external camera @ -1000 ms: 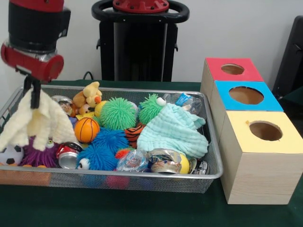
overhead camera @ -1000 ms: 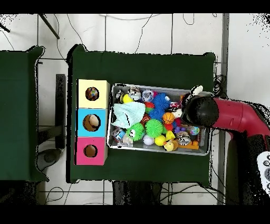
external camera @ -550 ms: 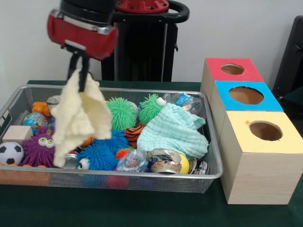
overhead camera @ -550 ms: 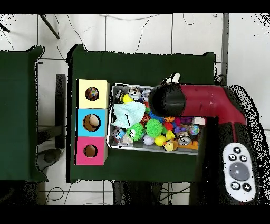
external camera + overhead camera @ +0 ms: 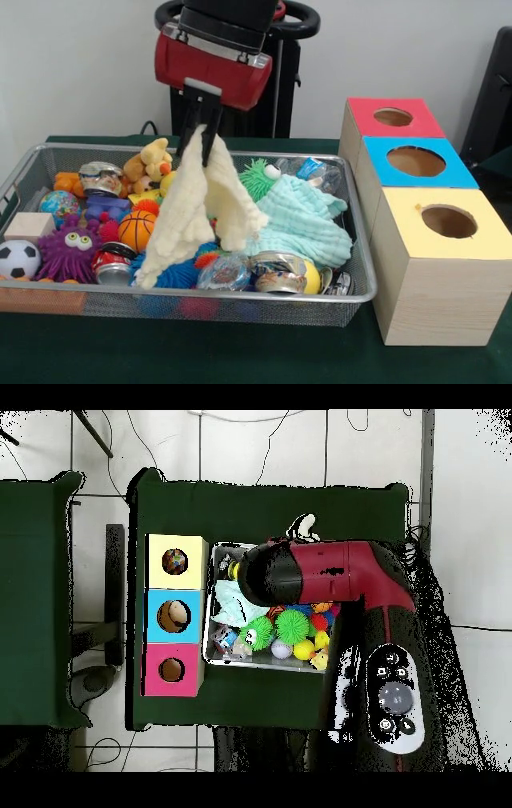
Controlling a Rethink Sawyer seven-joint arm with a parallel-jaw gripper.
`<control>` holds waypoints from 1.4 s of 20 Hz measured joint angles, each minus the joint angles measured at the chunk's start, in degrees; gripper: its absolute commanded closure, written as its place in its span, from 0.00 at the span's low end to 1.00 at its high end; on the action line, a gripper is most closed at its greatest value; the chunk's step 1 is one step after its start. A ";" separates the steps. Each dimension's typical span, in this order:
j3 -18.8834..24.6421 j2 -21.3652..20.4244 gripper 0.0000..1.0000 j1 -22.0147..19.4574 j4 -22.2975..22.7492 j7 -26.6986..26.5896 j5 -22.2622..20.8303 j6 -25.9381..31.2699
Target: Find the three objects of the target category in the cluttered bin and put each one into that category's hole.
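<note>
green table (image 5: 240, 360) under wire bin (image 5: 364, 288); gripper (image 5: 202, 136) pinching pale yellow cloth (image 5: 200, 212) above toys.

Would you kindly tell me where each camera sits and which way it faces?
Front view: across the table, looking down at a slant, facing the bin and boxes; shows the gripper holding a yellow cloth.
Overhead view: above the table, looking straight down; the red arm covers much of the bin.
Shared: bin, three boxes, arm, green table.
</note>
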 measured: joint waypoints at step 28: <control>-7.25 -6.77 1.00 3.40 -7.31 0.00 9.36 37.18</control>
